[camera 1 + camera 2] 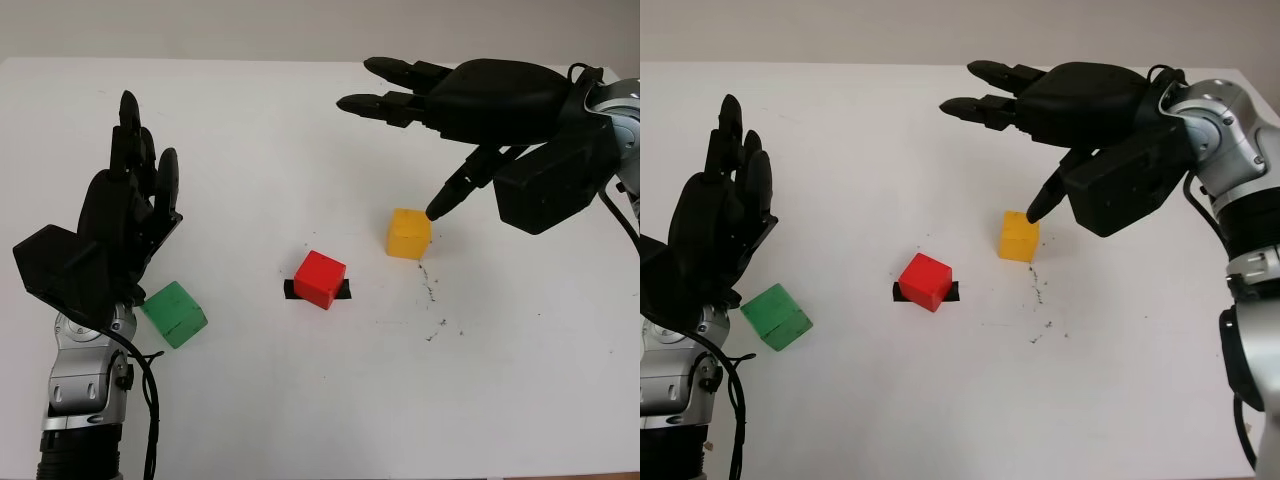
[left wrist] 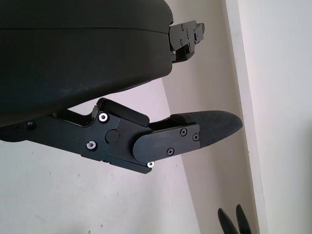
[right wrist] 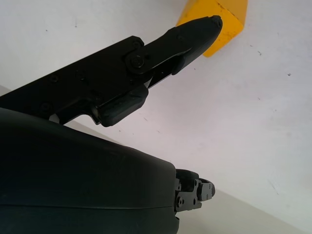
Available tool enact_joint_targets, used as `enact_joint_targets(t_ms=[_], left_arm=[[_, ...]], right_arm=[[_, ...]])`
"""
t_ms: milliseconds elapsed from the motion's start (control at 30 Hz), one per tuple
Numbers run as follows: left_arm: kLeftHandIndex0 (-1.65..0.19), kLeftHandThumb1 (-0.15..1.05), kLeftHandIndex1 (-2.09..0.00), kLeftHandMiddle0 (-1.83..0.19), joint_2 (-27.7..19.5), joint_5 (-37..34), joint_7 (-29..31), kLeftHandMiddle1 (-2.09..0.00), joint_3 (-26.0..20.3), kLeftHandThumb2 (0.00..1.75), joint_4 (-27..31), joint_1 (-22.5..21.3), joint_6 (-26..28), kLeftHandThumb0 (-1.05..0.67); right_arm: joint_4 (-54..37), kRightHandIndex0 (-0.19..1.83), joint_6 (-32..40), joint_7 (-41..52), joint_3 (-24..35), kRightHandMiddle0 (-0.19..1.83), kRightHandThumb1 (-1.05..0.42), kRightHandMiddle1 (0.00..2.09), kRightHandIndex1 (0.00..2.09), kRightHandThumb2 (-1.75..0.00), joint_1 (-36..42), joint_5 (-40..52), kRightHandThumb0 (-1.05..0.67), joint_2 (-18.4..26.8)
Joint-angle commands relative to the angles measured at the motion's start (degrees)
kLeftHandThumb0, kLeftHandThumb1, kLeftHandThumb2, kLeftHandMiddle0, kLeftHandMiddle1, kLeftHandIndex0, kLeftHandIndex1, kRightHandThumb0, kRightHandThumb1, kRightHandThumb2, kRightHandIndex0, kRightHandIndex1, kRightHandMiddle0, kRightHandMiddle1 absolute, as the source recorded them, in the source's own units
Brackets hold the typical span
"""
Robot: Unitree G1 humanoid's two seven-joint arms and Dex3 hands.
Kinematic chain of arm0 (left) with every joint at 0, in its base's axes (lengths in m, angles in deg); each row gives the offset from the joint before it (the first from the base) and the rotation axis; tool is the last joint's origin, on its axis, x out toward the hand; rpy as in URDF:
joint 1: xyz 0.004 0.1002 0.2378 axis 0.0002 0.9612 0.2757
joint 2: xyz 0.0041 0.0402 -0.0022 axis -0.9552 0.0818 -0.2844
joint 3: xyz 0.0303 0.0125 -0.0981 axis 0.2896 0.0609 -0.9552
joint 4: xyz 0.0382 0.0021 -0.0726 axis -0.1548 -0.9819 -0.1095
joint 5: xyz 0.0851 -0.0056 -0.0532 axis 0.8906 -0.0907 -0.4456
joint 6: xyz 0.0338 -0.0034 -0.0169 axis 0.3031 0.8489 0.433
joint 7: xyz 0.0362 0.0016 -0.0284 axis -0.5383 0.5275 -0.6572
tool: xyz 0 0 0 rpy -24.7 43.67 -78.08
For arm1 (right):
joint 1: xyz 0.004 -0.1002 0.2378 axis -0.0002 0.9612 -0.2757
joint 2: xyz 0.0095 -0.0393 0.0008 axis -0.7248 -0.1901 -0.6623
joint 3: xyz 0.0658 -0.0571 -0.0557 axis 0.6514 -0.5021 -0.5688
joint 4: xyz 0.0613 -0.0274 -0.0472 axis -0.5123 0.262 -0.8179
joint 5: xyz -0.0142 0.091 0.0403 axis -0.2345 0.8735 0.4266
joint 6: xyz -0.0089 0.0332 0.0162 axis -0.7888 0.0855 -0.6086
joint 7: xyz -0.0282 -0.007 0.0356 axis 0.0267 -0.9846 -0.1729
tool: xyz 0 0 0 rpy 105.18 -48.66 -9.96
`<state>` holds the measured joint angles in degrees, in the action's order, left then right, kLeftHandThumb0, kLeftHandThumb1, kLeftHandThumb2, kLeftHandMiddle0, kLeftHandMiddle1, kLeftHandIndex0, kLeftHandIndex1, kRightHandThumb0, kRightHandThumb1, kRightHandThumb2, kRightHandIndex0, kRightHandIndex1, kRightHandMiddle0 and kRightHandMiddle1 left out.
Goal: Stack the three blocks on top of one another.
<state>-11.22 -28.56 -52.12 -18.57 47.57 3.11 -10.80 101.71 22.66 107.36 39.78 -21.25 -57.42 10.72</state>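
Observation:
Three blocks lie apart on the white table. The red block sits in the middle on a strip of black tape. To its right and a little farther back is the yellow block. The green block lies at the left, partly behind my left hand, which is raised above it, open and holding nothing. My right hand hovers open over the yellow block, its thumb tip right at the block's top right edge, the other fingers stretched out to the left above the table.
Small dark specks mark the table in front of the yellow block. The table's far edge meets a pale wall.

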Motion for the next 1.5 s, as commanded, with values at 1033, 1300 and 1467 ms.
enact_joint_targets(t_ms=[1033,1300,1467], left_arm=[[0.19,1.05,0.0,0.19,-1.1,0.2,0.1,0.0,-0.1,0.6,-2.0,-1.9,-0.7,-0.76],[0.19,1.05,0.0,0.19,-1.2,0.6,0.2,0.0,-0.2,0.62,-1.3,-1.4,-0.7,-0.74],[0.19,1.05,0.0,0.19,-1.1,0.4,0.1,0.0,-0.3,0.61,-1.3,-1.4,-0.4,-0.76]], right_arm=[[7.8,-0.05,-13.0,-34.2,-14.2,0.33,-0.77,0.13,0.06,-0.06,-3.0,-27.1,-0.6,2.2],[9.9,-0.03,-12.3,-35.4,-15.7,0.42,-0.81,0.16,0.06,-0.06,-3.4,-27.6,-0.5,0.9],[10.4,-0.01,-11.8,-37.5,-16.6,0.52,-0.83,0.19,0.07,-0.06,-3.4,-28.1,-0.47,0.1]])
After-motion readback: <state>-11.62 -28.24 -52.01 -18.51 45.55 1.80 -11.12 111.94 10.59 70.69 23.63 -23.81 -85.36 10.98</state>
